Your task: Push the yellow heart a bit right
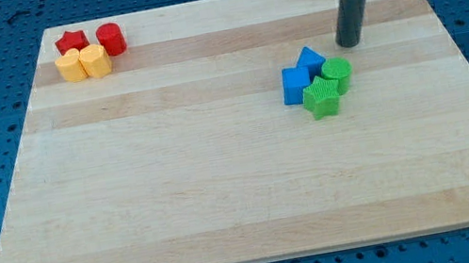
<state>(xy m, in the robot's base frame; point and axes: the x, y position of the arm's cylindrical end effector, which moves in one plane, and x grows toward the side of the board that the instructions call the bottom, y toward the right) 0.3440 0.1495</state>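
The yellow heart (69,67) lies near the board's top left corner. It touches a yellow hexagon (96,60) on its right. A red star (71,41) sits just above it and a red cylinder (111,39) is above the hexagon. My tip (350,43) rests on the board far to the right of the heart, at the view's upper right, just above and right of a blue and green cluster.
A cluster sits right of centre: blue cube (296,85), blue triangle (309,61), green cylinder (336,72), green star (321,97). The wooden board (227,200) lies on a blue perforated table.
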